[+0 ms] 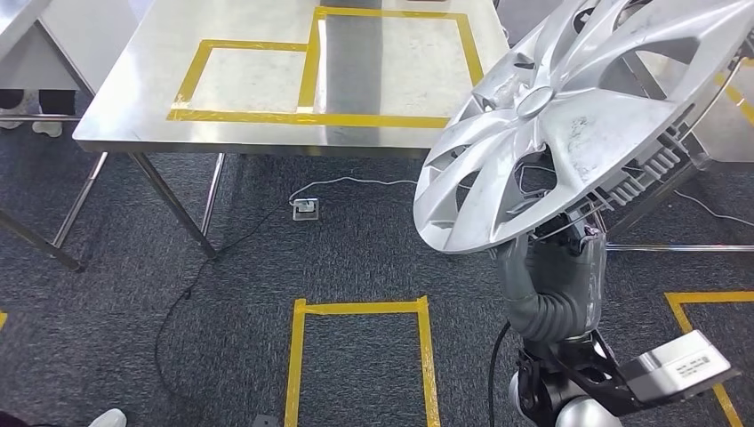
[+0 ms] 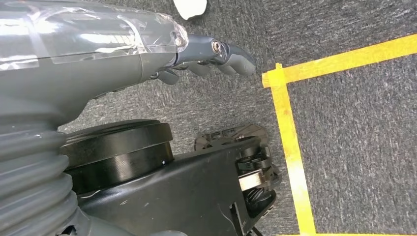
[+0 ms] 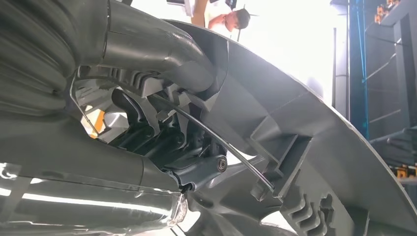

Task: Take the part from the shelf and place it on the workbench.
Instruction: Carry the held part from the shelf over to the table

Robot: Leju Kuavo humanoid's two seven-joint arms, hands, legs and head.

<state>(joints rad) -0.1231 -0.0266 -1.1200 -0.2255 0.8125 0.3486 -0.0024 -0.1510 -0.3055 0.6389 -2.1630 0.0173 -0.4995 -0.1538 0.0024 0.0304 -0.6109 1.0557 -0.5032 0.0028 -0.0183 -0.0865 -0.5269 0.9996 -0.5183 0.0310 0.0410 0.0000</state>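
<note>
We think this is an industrial workshop or a robot test hall. In the upper left of the head view we see a steel workbench (image 1: 267,98) with yellow tape (image 1: 258,116) marking zones on its top. More yellow tape rectangles (image 1: 360,309) are on the dark grey carpet floor (image 1: 133,294) at the bottom centre. A cable (image 1: 191,294) runs to a floor socket (image 1: 305,209) under the bench.

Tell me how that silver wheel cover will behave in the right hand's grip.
The wheel cover looks like thin plastic: probably light, fairly stiff. The right hand grips only its lower rim, so it may tilt or swing. The glossy face could be slippery.
</note>
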